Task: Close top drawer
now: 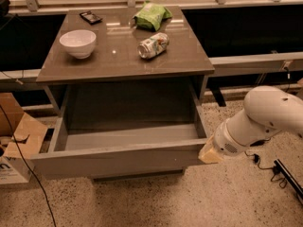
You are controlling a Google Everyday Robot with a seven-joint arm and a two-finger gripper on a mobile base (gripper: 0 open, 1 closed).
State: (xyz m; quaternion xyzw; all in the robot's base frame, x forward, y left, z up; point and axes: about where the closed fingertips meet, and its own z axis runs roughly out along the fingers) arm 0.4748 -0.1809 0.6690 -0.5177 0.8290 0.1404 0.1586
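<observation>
Judging by the layout, the step in hand is the push-in itself, w/ contact apparently made and the closing travel not yet done.

The desk is seen from the front and above, its brown top glossy. The top drawer sits directly under that top and is pulled far out toward the camera, approx. at full extension. Its grey box is exposed, open side up. Its long axis runs left-right, parallel to the desk's front edge. The plain front panel faces away from the desk, toward the viewer, and the slide direction is at right angles to that axis, front-to-back.

The white arm comes in from the right, low over the speckled floor. The gripper is placed at the far right end of the front panel, touching it or just beside it. Whether it is open or closed can't be told.

Next move, as judged: a steady push straight back into the desk is called for. Since contact is off-centre, the drawer could be skewed on its runners, so pressure should be kept square to the panel.

On top, well clear of the action, a bowl, a green bag and a tipped can are noted.
</observation>
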